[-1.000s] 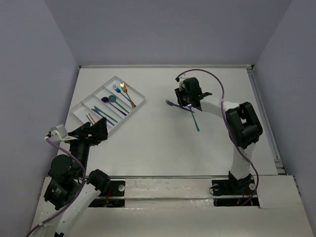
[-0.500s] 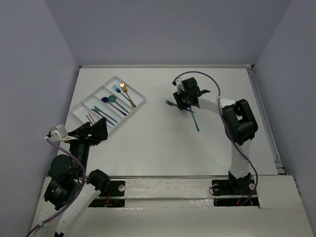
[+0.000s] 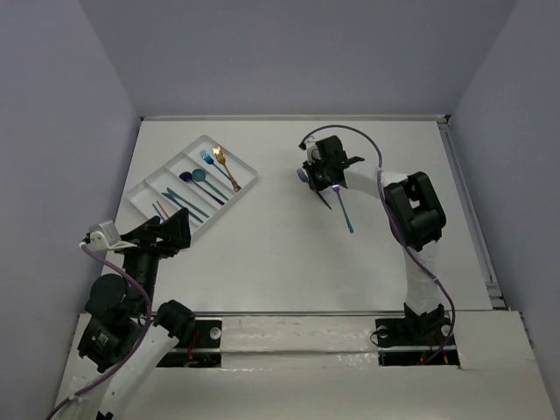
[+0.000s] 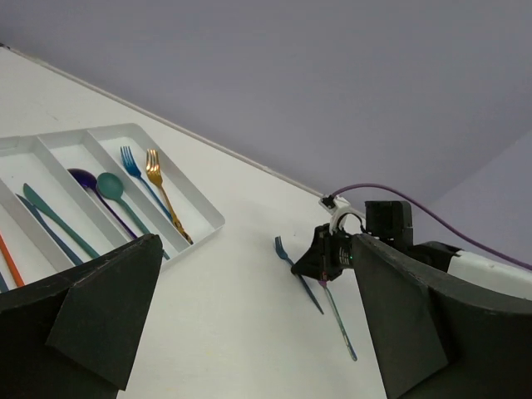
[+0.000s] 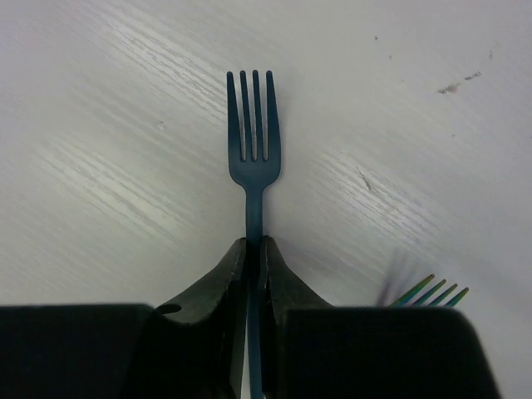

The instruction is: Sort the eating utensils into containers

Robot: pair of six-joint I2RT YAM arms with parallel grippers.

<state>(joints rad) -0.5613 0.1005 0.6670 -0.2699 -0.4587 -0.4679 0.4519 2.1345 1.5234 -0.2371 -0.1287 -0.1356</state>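
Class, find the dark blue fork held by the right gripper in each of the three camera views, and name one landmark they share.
Top external: the dark blue fork sits upper middle, just right of centre.
Left wrist: the fork slants across the lower middle, head up-left.
Right wrist: the fork stands centre, tines up, handle pinched by the right gripper.
Shared landmark: the teal fork lying beside it.

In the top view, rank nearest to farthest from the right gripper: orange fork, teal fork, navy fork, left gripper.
1. navy fork, in its jaws
2. teal fork, just beside it
3. orange fork, in the tray, left
4. left gripper, near-left
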